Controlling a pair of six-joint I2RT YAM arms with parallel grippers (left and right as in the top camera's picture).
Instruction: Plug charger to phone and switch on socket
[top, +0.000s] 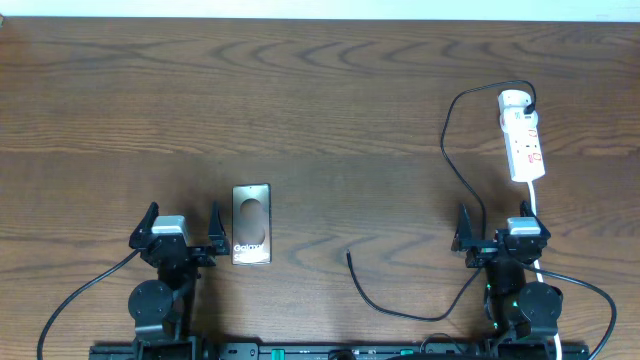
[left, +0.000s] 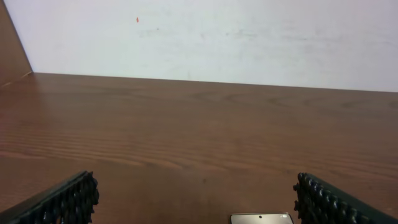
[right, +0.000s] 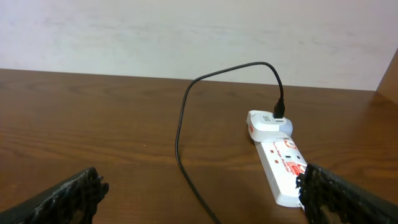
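Note:
The bronze phone (top: 252, 224) lies face up on the table just right of my left gripper (top: 181, 228), which is open and empty; its top edge shows in the left wrist view (left: 261, 219). The white power strip (top: 522, 136) lies at the far right, ahead of my open, empty right gripper (top: 500, 227), and shows in the right wrist view (right: 278, 154). The black charger cable (top: 450, 150) is plugged into an adapter at the strip's far end (right: 278, 116), loops left and runs down the table. Its free tip (top: 348, 254) lies between the arms.
The strip's white cord (top: 533, 205) runs down beside the right arm. Thick black base cables (top: 80, 295) trail at the front edge. A pale wall stands behind the table's far edge (left: 205, 79).

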